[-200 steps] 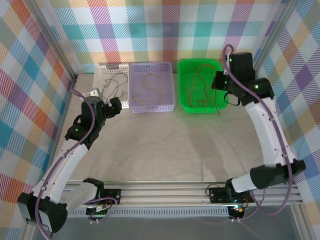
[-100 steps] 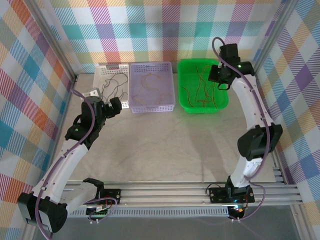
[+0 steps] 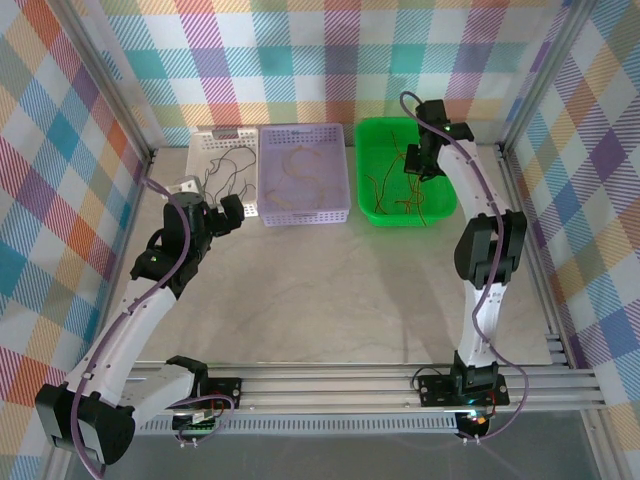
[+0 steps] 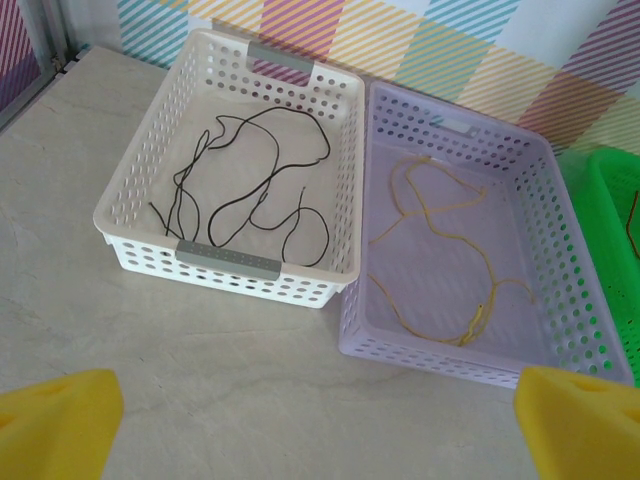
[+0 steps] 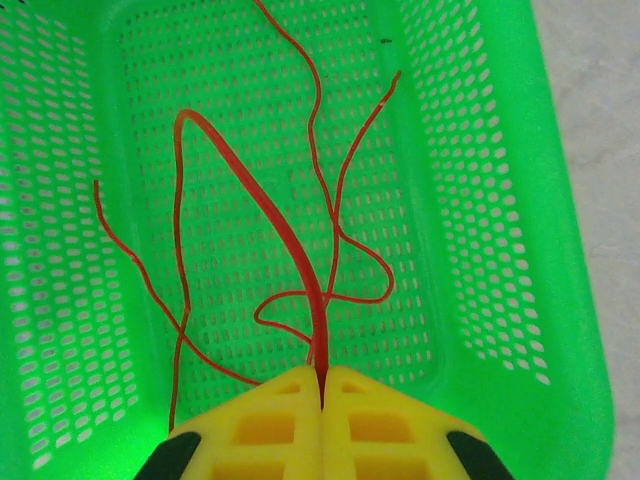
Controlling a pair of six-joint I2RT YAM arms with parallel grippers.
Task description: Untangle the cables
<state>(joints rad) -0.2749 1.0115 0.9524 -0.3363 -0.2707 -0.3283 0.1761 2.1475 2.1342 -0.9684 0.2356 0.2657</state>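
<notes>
Pinches a red cable in the right claw, pads pressed flat together, strand caught at the seam. Hangs that claw over the green basket, far right on the surface. From the pinch, strand rising, arching left, then dropping toward the basket floor. Around it, thinner red loops lying loose on the mesh floor; cannot tell if one cable or several. In the top view, right arm reaching far forward, claw above the basket's middle.

Holds the left claw wide, yellow fingers far apart at the bottom corners of the wrist view. Hovers it above bare surface, just on the near side of the white basket. Inside that basket: black cable, curly, loose, lying flat. Touching its right side, purple basket with a yellow cable sprawled on its floor.

Three baskets in a row along the back wall: white left, purple middle, green right, with purple and green slightly apart. Grey tabs on the white basket's near and far rims; any print there too small to read. Checked pattern on the walls.
</notes>
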